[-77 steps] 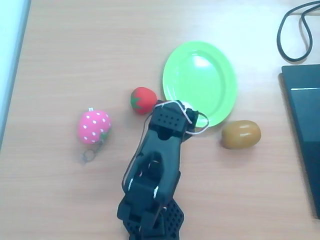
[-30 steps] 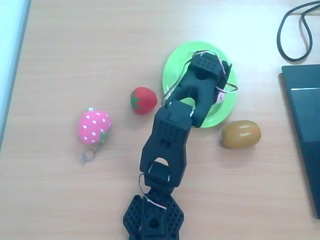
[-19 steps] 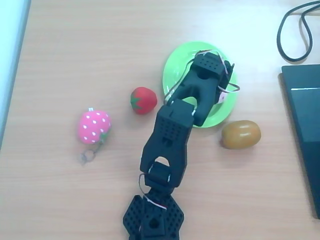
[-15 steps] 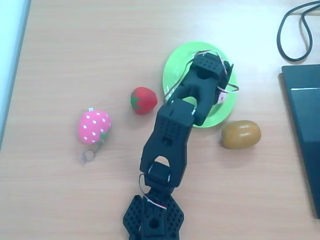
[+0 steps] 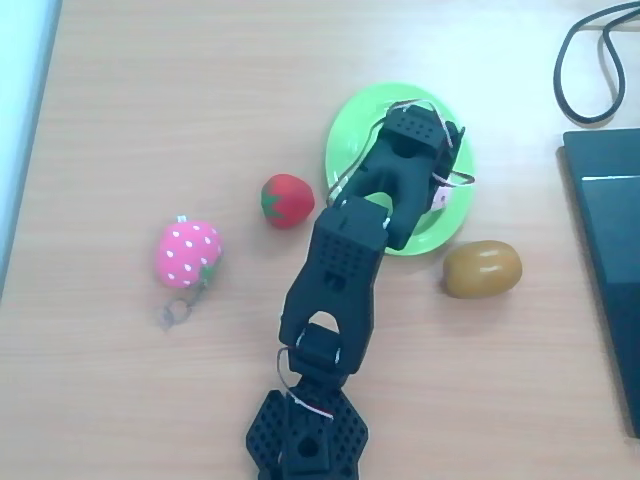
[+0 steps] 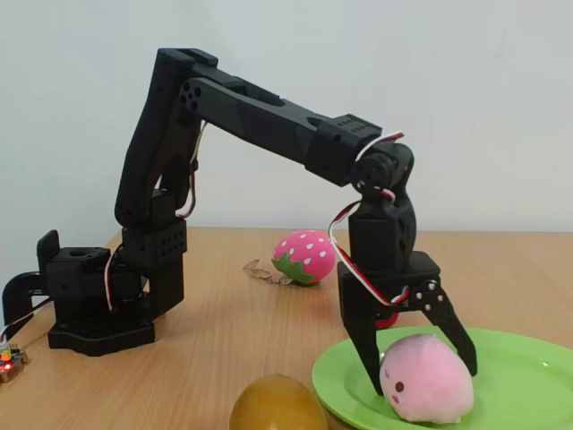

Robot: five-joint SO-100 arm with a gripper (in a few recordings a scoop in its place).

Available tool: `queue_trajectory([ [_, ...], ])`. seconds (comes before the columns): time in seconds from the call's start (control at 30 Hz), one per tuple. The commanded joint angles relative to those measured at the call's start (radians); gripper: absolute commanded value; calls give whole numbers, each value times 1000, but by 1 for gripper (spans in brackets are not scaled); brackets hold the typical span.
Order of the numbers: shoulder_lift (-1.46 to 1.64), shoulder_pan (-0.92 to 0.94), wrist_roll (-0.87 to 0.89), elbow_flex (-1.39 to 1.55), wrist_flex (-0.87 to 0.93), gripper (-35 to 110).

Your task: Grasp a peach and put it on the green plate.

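Wood-grain counter (image 6: pixel 224 340), pale wall behind. I read the peach (image 6: pixel 426 378) as resting on the green plate (image 6: pixel 528 381), with my pincer (image 6: pixel 421 372) spread wide astride it. Release step; my next move calls for a straight lift clear.

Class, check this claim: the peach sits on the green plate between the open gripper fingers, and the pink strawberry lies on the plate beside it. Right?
Not quite. The fixed view shows the pink strawberry on the table, off the green plate. The peach and gripper are as stated.

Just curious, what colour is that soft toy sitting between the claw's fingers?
The peach is pale pink, clearest in the fixed view.
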Motion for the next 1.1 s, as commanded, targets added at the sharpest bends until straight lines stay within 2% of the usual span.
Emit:
queue_trajectory([
  [0.0, 35, 2, 6, -18, 20, 50],
  [0.53, 183, -17, 21, 64, 107, 52],
  [0.9, 486, -120, 89, 308, 140, 49],
  [1.07, 653, -173, 163, 457, 86, 44],
])
